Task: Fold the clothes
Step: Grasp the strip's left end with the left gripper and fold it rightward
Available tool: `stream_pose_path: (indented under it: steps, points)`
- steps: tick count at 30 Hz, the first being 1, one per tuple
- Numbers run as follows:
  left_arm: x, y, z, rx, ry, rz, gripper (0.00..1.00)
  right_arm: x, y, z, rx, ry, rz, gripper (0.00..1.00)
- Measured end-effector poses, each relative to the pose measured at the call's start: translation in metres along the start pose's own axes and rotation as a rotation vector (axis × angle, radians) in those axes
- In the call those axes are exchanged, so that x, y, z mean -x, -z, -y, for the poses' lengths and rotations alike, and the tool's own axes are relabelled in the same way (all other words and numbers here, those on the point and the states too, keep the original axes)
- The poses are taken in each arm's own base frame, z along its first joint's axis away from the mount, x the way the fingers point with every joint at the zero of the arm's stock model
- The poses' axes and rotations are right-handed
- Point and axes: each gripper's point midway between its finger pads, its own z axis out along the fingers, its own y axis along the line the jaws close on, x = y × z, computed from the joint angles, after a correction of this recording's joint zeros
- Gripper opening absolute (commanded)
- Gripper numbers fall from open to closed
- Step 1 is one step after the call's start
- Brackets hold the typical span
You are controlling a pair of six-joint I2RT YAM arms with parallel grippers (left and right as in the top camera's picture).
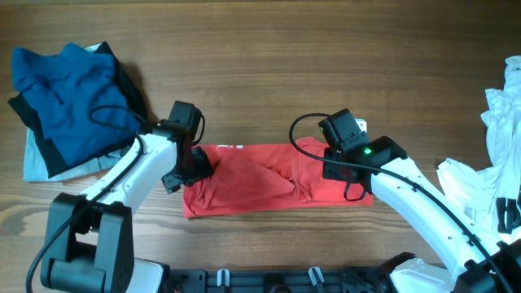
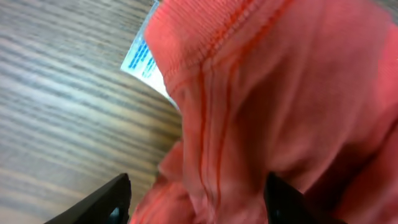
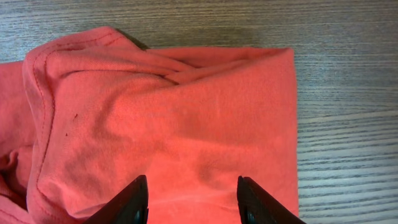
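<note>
- Open passage across the far strip of table (image 1: 269,57).
- Left side blocked by blue pile (image 1: 65,98), right side by white clothes (image 1: 498,114).
- Middle taken by red shirt (image 1: 260,187), seemingly lying low.

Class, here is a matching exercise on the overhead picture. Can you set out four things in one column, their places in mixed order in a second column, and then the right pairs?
Things:
1. red T-shirt
2. blue garment
3. white clothes
4. left hand

Places:
A. at the right edge of the table
B. at the T-shirt's left end
C. in the far left corner
D. in the middle, between the two arms

Pairs: 1-D, 2-C, 3-A, 4-B
</note>
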Motion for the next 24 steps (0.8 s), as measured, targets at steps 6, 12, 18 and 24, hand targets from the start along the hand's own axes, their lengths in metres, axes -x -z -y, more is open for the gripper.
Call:
stream_pose_path:
  steps: [6,12,18,24]
  points:
    - [0.002,-0.013,0.001,-0.025,-0.001,0.03,0.67,0.0,0.0,0.0,0.0,-0.008,0.0,0.46]
    - [0.001,-0.017,0.009,-0.085,-0.011,0.052,0.48,0.0,0.0,0.0,0.0,-0.011,-0.001,0.46]
    - [-0.002,-0.017,0.02,-0.156,-0.032,0.037,0.08,-0.001,0.0,0.001,-0.002,-0.01,-0.004,0.46]
    - [-0.005,-0.015,0.02,-0.169,-0.064,0.017,0.04,-0.001,0.0,0.001,-0.002,-0.01,-0.004,0.46]
